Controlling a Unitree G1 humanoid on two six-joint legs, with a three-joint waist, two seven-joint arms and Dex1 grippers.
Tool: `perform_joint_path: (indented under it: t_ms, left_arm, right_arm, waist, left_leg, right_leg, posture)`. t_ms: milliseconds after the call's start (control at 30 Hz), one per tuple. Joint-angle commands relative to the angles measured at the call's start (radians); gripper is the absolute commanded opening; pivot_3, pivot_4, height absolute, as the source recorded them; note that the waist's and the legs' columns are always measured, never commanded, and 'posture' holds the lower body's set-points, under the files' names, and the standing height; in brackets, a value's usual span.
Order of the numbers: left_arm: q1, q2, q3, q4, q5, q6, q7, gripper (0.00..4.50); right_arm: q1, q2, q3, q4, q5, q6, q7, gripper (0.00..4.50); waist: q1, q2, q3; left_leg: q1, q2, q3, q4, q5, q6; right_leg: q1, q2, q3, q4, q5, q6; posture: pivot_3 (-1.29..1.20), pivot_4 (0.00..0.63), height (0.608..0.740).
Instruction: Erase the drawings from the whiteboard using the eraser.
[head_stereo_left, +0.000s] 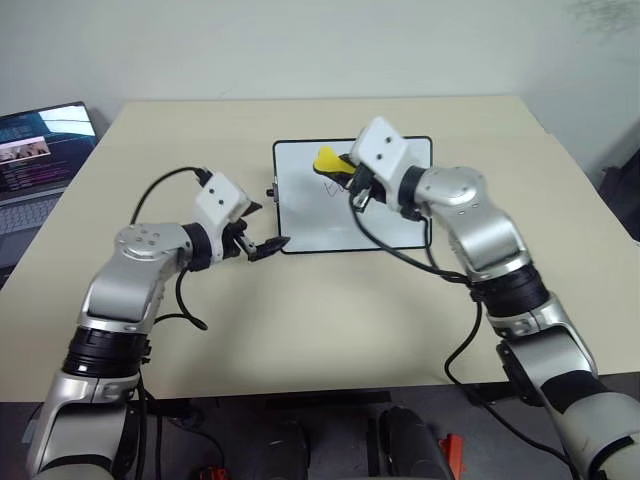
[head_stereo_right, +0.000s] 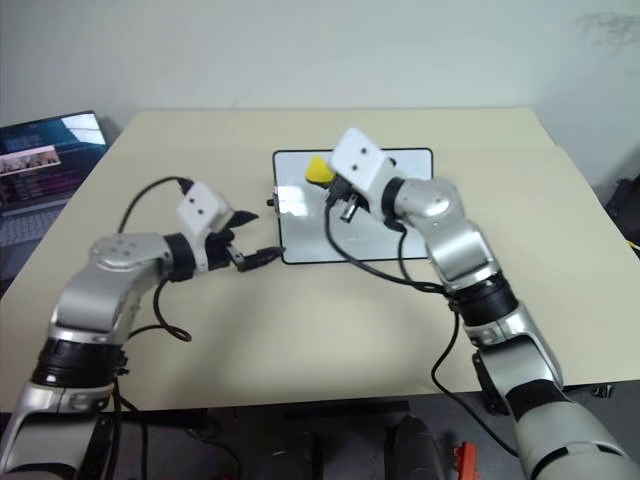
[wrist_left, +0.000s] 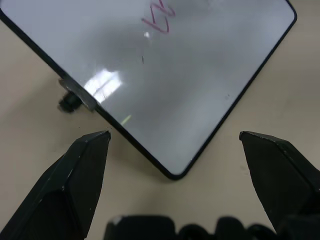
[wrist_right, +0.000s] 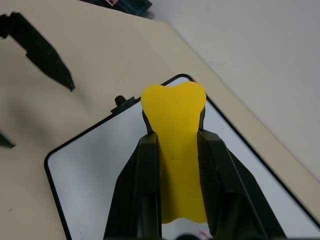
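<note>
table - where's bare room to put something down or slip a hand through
Free: the wide strip of table between the whiteboard and the near edge, the far strip behind the board, and the right side past the right arm. Crowded: over the board, where the right gripper holds the eraser, and its near-left corner, where the open left gripper hovers. The laptop borders the left edge.

Left tool (wrist_left: 175, 137) spread wide; right tool (wrist_right: 176, 145) clamped, arm reaching forward.

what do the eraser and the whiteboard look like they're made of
Eraser: probably soft foam or rubber, matte yellow; it narrows where the right gripper squeezes it. Whiteboard: glossy white surface, likely coated, showing bright glare, with a thin black frame that could be plastic.
</note>
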Motion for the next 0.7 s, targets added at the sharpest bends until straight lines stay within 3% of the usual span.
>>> perform_joint_path:
  t_ms: [33, 333, 700]
  left_arm:
    - [-0.004, 0.005, 0.013, -0.019, 0.008, -0.025, -0.003, 4.5]
    - [0.031, -0.007, 0.023, -0.068, -0.006, -0.003, 0.012, 4.5]
    - [0.042, -0.003, 0.041, -0.086, -0.011, 0.009, 0.017, 4.5]
  right_arm:
    - [-0.092, 0.043, -0.008, 0.133, -0.039, -0.096, -0.057, 0.67]
    - [-0.302, 0.127, -0.015, 0.678, -0.142, -0.349, -0.237, 0.67]
    - [-0.296, 0.166, 0.023, 0.863, -0.241, -0.453, -0.304, 0.67]
  waist:
    - [-0.001, 0.0, 0.0]
    - [-0.007, 0.0, 0.0]
    - [-0.011, 0.0, 0.0]
  left_leg:
    - [0.0, 0.0, 0.0, 0.0, 0.0, 0.0]
    - [0.001, 0.0, 0.0, -0.002, 0.0, 0.0]
    - [0.004, 0.0, 0.0, -0.002, 0.0, 0.0]
  right_leg:
    - [0.0, 0.0, 0.0, 0.0, 0.0, 0.0]
    - [0.0, 0.0, 0.0, 0.0, 0.0, 0.0]
    - [0.001, 0.0, 0.001, 0.002, 0.0, 0.0]
  posture:
    - [0.0, 0.15, 0.74]
    - [0.0, 0.15, 0.74]
    - [0.0, 0.15, 0.74]
